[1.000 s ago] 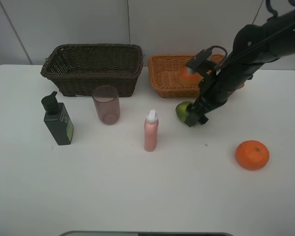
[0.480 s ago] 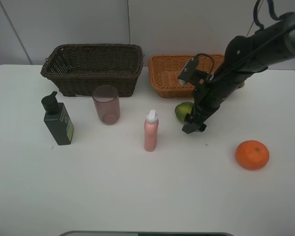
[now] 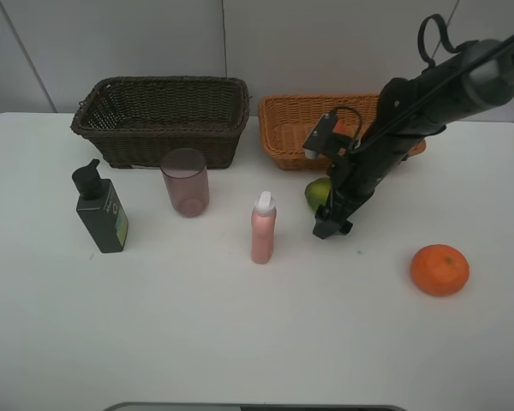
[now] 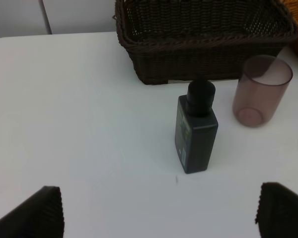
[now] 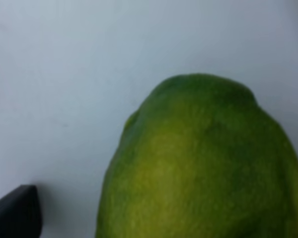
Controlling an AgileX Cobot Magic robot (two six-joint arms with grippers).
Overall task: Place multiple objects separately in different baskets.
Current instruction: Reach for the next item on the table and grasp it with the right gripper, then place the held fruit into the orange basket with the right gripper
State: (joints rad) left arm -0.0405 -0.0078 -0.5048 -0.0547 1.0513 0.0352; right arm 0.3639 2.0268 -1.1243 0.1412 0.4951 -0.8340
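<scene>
- We start at the right gripper (image 3: 330, 221): its fingers are spread wide, clamping nothing, tips low over the white table (image 3: 240, 334).
- In the right wrist view one dark fingertip (image 5: 14, 217) peeks in at the corner. The green, yellow-tinged fruit (image 5: 198, 163) fills most of the picture, very close, and we cannot tell whether it touches that finger.
- From above, we see the green fruit lying on the table just beside the gripper, in front of the shallow light orange-brown wicker basket (image 3: 284, 137).
- Over to the left gripper (image 4: 159, 214): its two dark fingertips (image 4: 37, 213) stand wide apart, released, with only bare table between them.
- Ahead of it the dark green pump bottle (image 4: 196, 133) stands upright, the translucent pinkish-purple cup (image 4: 260, 91) is near it, and the deep dark brown wicker basket (image 4: 203, 54) is behind both.
- Further out, the slim pink white-capped bottle (image 3: 263, 228) stands upright between the cup and the green fruit.
- The round orange (image 3: 439, 270) sits alone on the table, well apart, on the right.
</scene>
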